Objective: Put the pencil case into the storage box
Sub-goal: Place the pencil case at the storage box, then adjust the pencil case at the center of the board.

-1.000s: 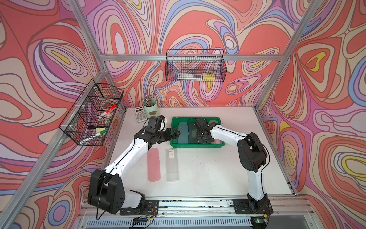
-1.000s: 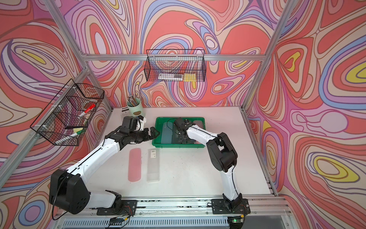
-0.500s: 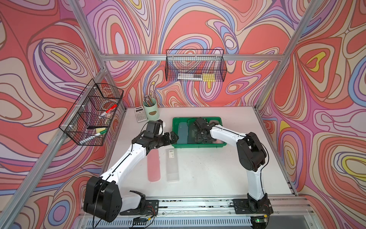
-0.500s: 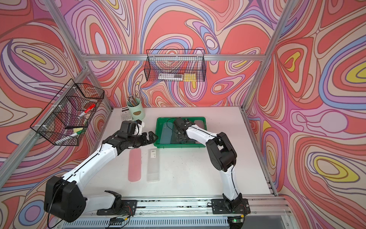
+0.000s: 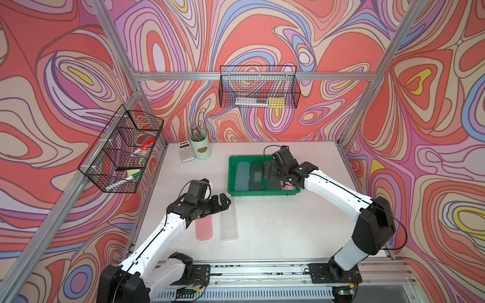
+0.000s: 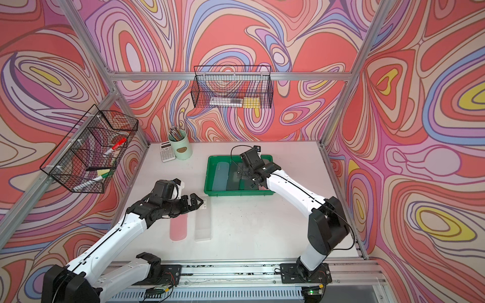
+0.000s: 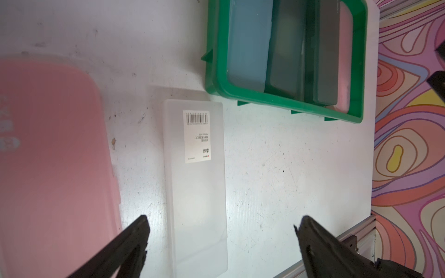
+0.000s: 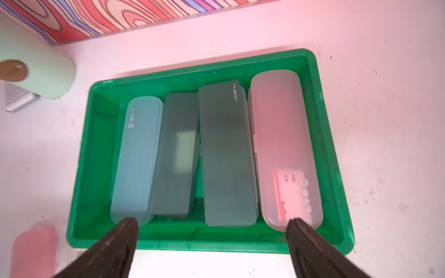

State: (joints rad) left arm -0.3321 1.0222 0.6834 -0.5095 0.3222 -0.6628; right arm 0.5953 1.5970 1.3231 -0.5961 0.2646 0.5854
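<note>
- Hovering over the near end of the storage box [image 8: 192, 240], the right gripper [image 8: 213, 222] is seen w/ jaws spread wide; nothing is held btwn them.
- The left gripper [image 7: 222, 220] is likewise spread wide and empty. It is poised above the clear pencil case [image 7: 195, 187], one end of which is framed btwn the jaws in the left wrist view. Contact can't be told.
- The clear pencil case is laid flat on the table [image 5: 275, 230], just beside a pink pencil case [image 5: 204, 227]; both are outside the box, near its front corner.
- Four cases are already laid side by side in the box: blue case [image 8: 137, 158], dark case [image 8: 173, 187], grey-green case [image 8: 226, 154], frosted pink case [image 8: 286, 149]. The floor is covered approx. wall to wall.
- Handling, as judged: a hard plastic shell, so stiff and light; smooth faces, so prob. slippery.
- A pinch across the short width at approx. mid-length is advised, so the case isn't tipped. The squeeze shld be kept moderate, as the lid could be popped.
- No free slot is seen, so the case prob. has to be set on top of the others.
- Further out, a calculator [image 5: 186, 151], a pen cup [image 5: 200, 147] and wire baskets [image 5: 123, 149] are seen.
</note>
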